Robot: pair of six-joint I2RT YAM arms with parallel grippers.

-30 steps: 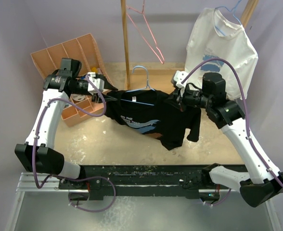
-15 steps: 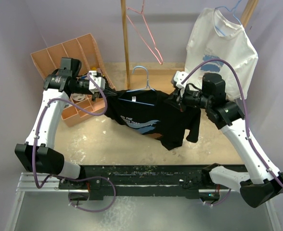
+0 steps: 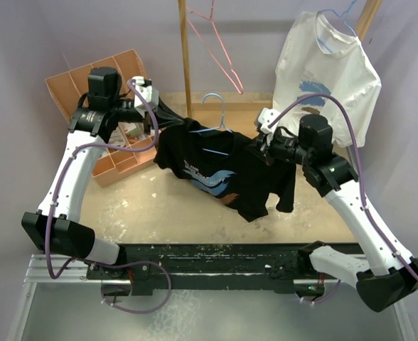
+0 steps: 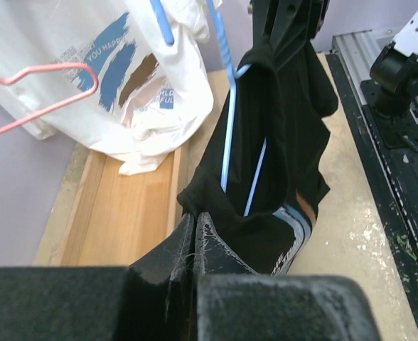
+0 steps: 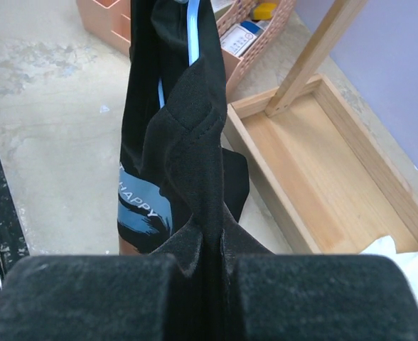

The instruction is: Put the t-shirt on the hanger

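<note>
The black t-shirt (image 3: 216, 167) with a light blue graphic hangs stretched between my two grippers above the table. The light-blue wire hanger (image 3: 218, 106) sits inside it, its hook sticking up out of the collar. My left gripper (image 3: 172, 122) is shut on the t-shirt's left edge. In the left wrist view the left gripper (image 4: 195, 217) pinches black cloth, with the hanger (image 4: 227, 142) wires running inside the t-shirt (image 4: 287, 128). My right gripper (image 3: 255, 145) is shut on the right shoulder. The right wrist view shows the right gripper (image 5: 212, 245) holding a fold of t-shirt (image 5: 184, 128).
An orange divided bin (image 3: 88, 82) stands at the back left, close behind the left arm. A wooden post (image 3: 185, 50) carries a pink-red hanger (image 3: 220, 50). A white t-shirt (image 3: 330, 71) hangs at the back right. A wooden base tray (image 4: 124, 206) lies under the rack.
The left gripper has shut on the t-shirt's left edge and lifted it up and back towards the post. The shirt's left side rose with it. The right arm has barely moved.
</note>
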